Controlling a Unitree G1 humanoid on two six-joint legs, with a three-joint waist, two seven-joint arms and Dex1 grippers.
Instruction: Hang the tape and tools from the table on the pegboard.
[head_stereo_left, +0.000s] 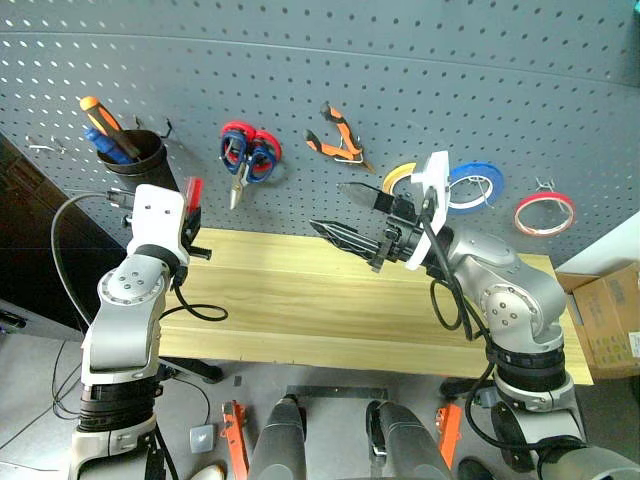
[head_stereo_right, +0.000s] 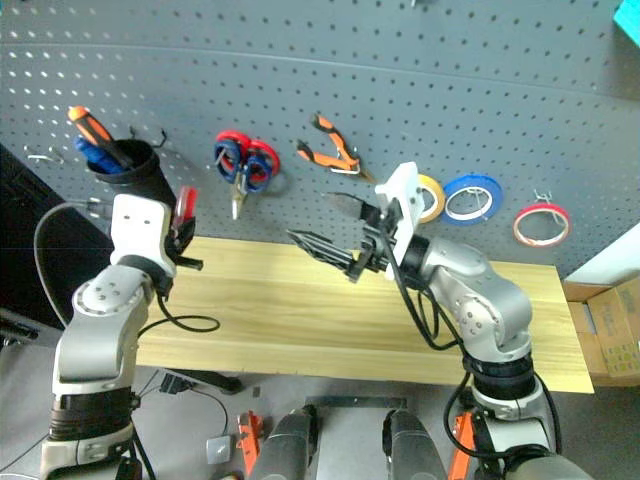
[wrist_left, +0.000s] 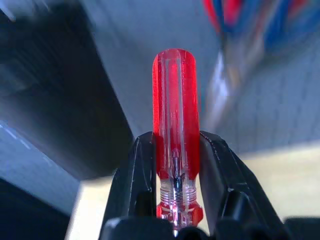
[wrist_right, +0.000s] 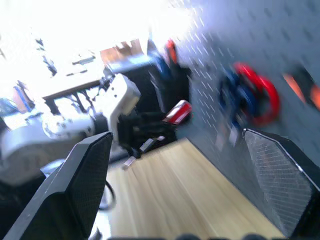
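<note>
The left end effector (head_stereo_left: 190, 215) is closed on the red screwdriver (head_stereo_left: 193, 192); the left wrist view shows its clear red handle (wrist_left: 175, 125) clamped between the two black fingers (wrist_left: 137, 175) and standing out past their tips. It is held above the left end of the counter (head_stereo_left: 330, 310), just in front of the pegboard (head_stereo_left: 400, 70) and right beside the black cup (head_stereo_left: 140, 155).

The right end effector (head_stereo_left: 350, 215) is open and empty, its fingers spread wide, raised above the middle of the counter and pointing toward the left arm. The screwdriver is well apart from it, across the counter.

On the pegboard behind, from left to right: the black cup with an orange-and-black screwdriver (head_stereo_left: 100, 118) in it, red-handled scissors (head_stereo_left: 248, 155), orange-and-black pliers (head_stereo_left: 338, 138), a yellow roll (head_stereo_left: 398, 178) partly hidden behind the right wrist, a blue roll (head_stereo_left: 475, 187), and the red tape (head_stereo_left: 544, 213) hanging farthest right.
</note>
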